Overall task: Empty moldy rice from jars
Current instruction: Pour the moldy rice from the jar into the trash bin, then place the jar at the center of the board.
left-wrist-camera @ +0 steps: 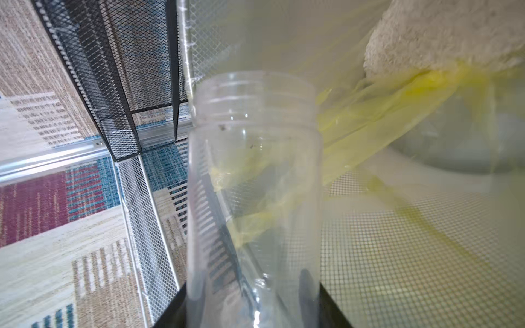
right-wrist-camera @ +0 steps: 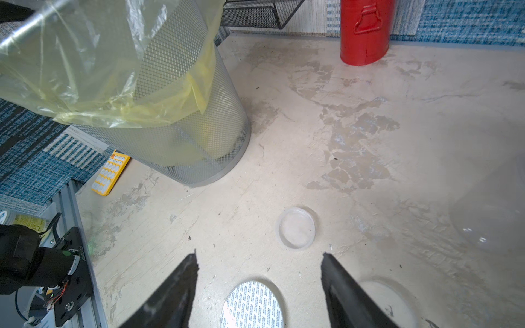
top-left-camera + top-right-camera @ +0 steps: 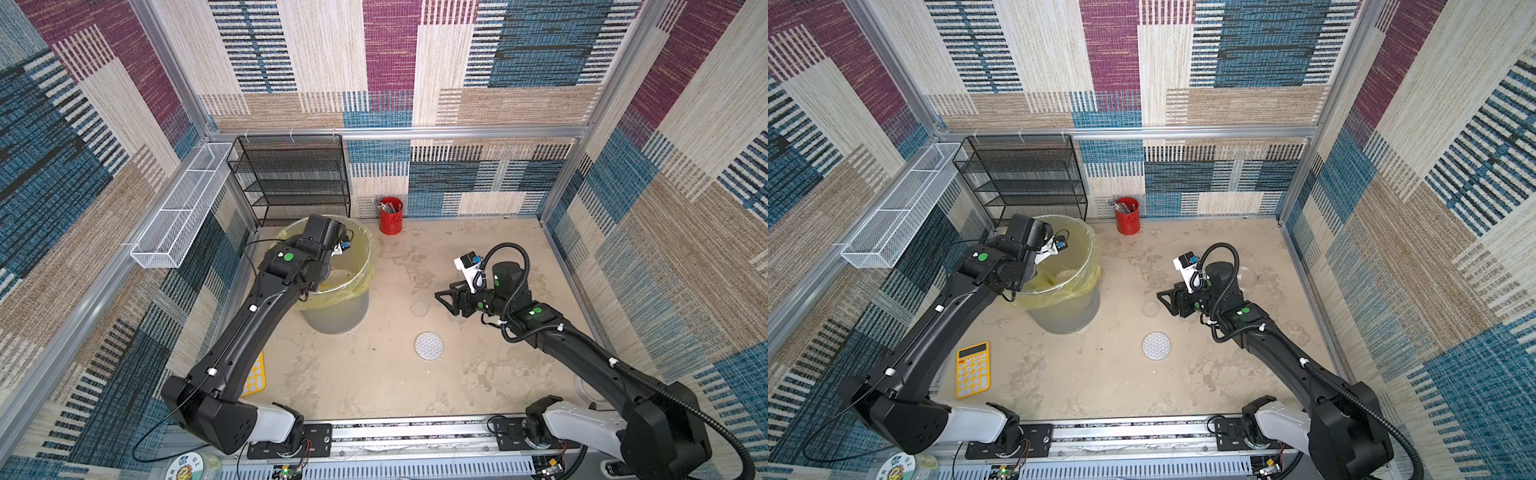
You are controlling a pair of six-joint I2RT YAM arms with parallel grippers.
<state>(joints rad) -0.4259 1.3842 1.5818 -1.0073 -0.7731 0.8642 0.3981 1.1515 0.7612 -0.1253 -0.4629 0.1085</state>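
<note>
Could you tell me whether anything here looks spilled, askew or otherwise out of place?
Nothing looks spilled. A small clear lid and a lid with a printed liner lie loose on the table, and the yellow liner sags unevenly over the bin.

A robot test cell in a lab: aluminium frame (image 3: 415,133), patterned fabric walls (image 3: 390,54), left arm (image 3: 247,324) and right arm (image 3: 582,347) bolted to a base rail (image 3: 407,434), with office props: mesh shelf (image 3: 291,178), red cup (image 3: 390,218), calculator (image 3: 973,370).
</note>
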